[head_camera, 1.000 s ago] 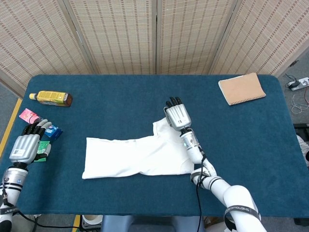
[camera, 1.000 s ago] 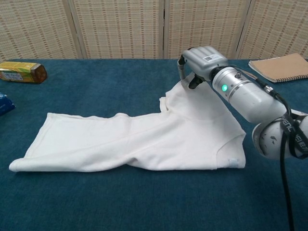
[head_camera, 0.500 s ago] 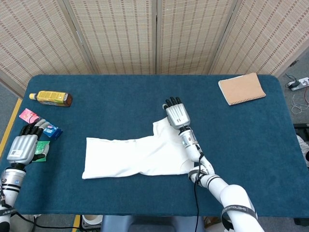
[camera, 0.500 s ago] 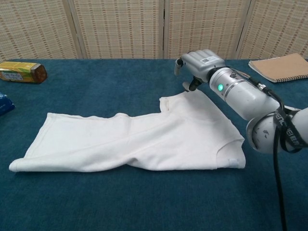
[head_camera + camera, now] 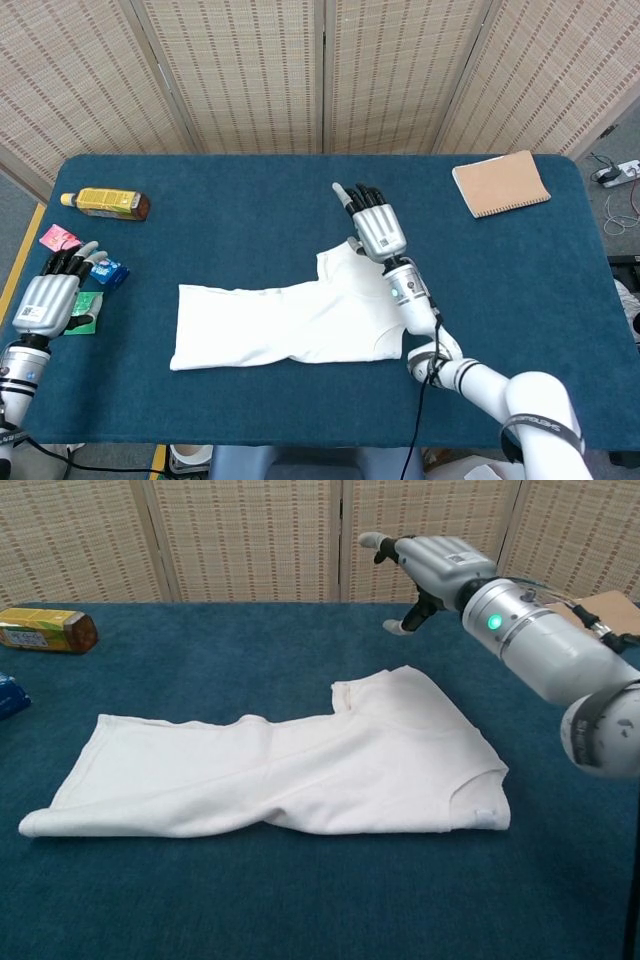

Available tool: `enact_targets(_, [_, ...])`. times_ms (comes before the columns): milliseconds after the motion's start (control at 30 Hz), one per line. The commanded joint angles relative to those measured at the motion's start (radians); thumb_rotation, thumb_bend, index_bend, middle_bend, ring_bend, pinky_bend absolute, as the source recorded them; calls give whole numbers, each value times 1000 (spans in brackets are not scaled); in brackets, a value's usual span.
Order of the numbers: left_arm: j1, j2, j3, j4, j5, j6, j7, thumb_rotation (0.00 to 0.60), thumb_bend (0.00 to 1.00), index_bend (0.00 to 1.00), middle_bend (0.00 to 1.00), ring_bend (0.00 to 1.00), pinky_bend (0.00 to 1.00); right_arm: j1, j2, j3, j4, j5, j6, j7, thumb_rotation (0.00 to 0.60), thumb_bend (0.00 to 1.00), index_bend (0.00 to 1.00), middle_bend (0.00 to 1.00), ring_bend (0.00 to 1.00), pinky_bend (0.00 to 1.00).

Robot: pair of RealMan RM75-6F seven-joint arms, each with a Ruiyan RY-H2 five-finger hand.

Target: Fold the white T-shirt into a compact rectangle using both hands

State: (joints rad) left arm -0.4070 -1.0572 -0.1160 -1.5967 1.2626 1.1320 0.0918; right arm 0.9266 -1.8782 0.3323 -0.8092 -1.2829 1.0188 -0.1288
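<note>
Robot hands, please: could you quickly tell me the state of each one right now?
Left robot hand: open, holding nothing, at the table's left edge.
Right robot hand: open, raised above the T-shirt, holding nothing.

blue packet [image 5: 6, 697] cut by chest view's left edge; notebook [image 5: 606, 607] mostly behind right arm

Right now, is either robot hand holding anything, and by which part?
Nothing is held. The right robot hand is raised above the white T-shirt, fingers apart; the left robot hand is open, away from it.
</note>
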Motion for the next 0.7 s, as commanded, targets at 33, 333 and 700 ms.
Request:
enact_targets(33, [-9,2,21,51,91,3,-59,600,474,206,108,87,44,-148,241,-27,-377,4,108,-71,600,272,129,181,71,124])
enact_targets(333, [-40,-25,53,153,230,6,-146,600,369,235,137,97,63,-340,541,-118,-756,-9,212,-126,600,298,220,204,72,124])
enact_targets(700, [-114,-126,89,346,369,0,-213,600,257,260,148,97,64,-468,682,-172,-859,-52,304,-69,600,301,237,210,71,124])
